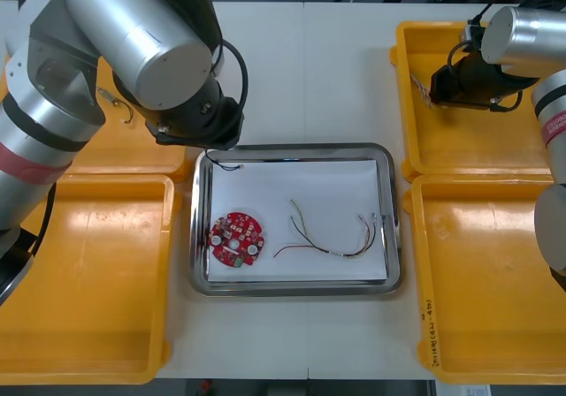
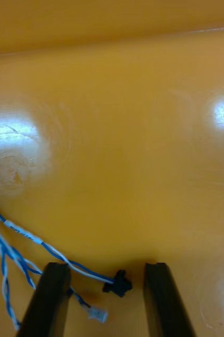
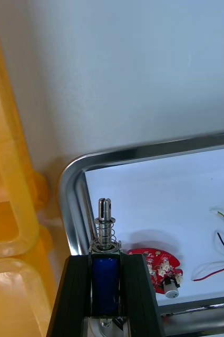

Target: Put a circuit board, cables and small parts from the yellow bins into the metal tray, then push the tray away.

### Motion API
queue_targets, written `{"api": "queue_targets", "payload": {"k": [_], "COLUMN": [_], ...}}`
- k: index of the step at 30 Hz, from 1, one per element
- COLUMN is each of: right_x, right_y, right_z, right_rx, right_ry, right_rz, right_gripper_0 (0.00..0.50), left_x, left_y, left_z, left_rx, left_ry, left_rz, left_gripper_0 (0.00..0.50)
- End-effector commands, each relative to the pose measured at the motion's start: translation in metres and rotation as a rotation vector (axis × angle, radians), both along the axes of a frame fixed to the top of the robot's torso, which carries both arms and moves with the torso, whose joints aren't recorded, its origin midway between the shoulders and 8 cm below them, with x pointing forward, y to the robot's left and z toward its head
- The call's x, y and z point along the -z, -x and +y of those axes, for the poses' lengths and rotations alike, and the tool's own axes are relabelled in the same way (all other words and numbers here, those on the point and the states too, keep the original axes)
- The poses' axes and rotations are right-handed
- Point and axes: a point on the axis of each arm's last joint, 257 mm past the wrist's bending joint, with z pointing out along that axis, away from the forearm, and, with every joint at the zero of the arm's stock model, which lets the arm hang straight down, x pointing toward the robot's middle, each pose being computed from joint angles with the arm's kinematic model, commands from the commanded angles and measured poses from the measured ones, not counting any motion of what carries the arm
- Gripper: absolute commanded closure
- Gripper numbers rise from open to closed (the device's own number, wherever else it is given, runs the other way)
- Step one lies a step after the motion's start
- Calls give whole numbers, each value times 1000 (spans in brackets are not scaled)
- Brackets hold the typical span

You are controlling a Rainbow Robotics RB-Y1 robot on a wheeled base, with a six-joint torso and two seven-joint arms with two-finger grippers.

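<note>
Metal tray (image 1: 395, 219), white inside, sits mid-desk (image 1: 336, 69) between the yellow bins (image 1: 88, 272), partly loaded. A round red circuit board (image 1: 237, 238) lies near its near-left corner, and a red and yellow cable (image 1: 329, 249) sprawls right of centre.

The left pincer (image 3: 107, 258) hovers over the tray's far-left corner, clenched on a small metal part (image 3: 106, 239): a blue body topped by a spring and a slotted pin.

The right pincer (image 2: 106, 268) is down in the far-right yellow bin (image 1: 469, 144). Its fingers are spread either side of the black connector (image 2: 118, 284) of a twisted blue and white cable (image 2: 22, 234) on the bin floor, gripping nothing.

By this showing, board and one cable are in. The metal part looks ready to be released, the blue and white cable is not yet lifted, and the tray is not yet pushed away.
</note>
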Motion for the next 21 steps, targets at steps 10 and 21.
{"api": "queue_targets", "payload": {"k": [10, 21], "right_x": [1, -27], "right_y": [1, 18], "right_z": [3, -37], "right_rx": [-19, -22], "right_ry": [10, 72], "right_rz": [-3, 40], "right_gripper_0": [500, 500], "left_x": [52, 95], "left_y": [-8, -8], "left_z": [-24, -25], "left_rx": [-69, -61], "left_ry": [46, 19], "left_rz": [37, 67], "left_gripper_0": [500, 500]}}
